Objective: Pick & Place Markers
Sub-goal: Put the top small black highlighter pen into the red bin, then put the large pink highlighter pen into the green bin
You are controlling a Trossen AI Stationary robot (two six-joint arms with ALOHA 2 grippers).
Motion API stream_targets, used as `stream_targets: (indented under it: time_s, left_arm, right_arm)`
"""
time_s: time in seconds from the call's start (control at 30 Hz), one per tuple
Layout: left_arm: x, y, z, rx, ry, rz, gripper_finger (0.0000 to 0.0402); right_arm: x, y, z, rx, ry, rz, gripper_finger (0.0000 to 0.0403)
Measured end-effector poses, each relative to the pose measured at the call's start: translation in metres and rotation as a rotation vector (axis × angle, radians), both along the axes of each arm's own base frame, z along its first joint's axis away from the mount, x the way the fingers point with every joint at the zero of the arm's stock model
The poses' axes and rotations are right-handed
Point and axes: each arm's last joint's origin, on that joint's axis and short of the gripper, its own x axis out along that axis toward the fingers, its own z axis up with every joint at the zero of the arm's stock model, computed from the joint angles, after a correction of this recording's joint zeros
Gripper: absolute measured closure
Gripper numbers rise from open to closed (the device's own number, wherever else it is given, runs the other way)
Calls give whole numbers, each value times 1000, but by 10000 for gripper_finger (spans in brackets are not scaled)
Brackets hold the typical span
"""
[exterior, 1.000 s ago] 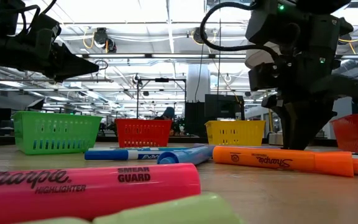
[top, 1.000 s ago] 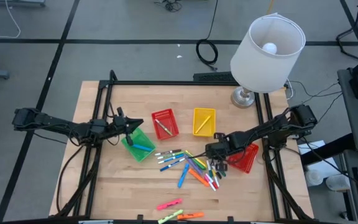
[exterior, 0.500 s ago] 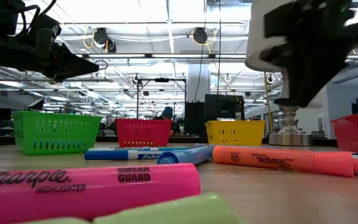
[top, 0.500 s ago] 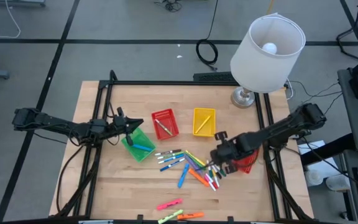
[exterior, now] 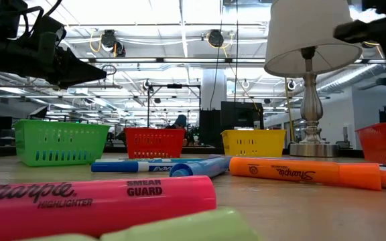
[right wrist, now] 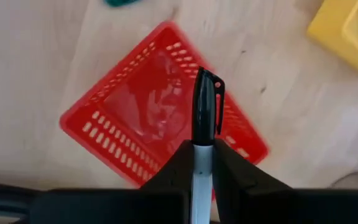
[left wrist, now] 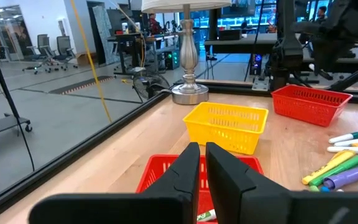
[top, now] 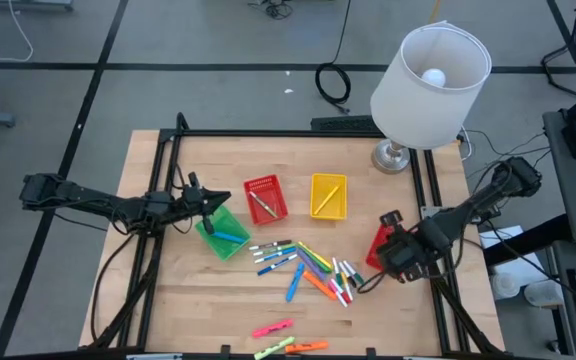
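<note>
Because the right gripper (right wrist: 202,155), clamped on a black-capped marker (right wrist: 202,124), hangs over the red basket (right wrist: 129,118) edge, we judge a release could miss.

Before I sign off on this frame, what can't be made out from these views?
- Right gripper, shut on a black-capped marker: its ink colour cannot be told.
- Red basket at the table's right: the right arm covers most of it in the high view; contents unclear.
- Left gripper, shut: whether it holds anything is not visible.
- Green basket: low view shows only its wall.
</note>
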Motion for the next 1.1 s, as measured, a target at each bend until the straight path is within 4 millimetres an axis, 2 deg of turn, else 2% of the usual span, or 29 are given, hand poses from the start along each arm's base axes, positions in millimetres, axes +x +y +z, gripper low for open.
stream_targets:
  time_s: [0.13, 0.27, 0.43, 0.6, 0.73, 0.9, 1.1]
  left_arm:
    - [0, 0, 0, 0, 0, 0, 364]
    - [0, 0, 0, 0, 0, 0, 364]
    - [0, 0, 0, 0, 0, 0, 364]
    - [0, 0, 0, 0, 0, 0, 364]
    - [0, 0, 0, 0, 0, 0, 364]
    - [0, 0, 0, 0, 0, 0, 364]
    - [0, 0, 0, 0, 0, 0, 364]
  right_arm:
    - [-10, -1, -23, -37, 59, 19, 381]
    - [-11, -1, -46, -41, 108, 39, 381]
    - [-11, -2, -56, -56, 106, 41, 373]
    - [-10, -2, -56, -57, 83, 42, 302]
    - [-10, -2, -56, -57, 84, 41, 274]
    - [-7, -3, -50, -106, 31, -1, 282]
    - [-5, -3, -13, -69, -116, 11, 330]
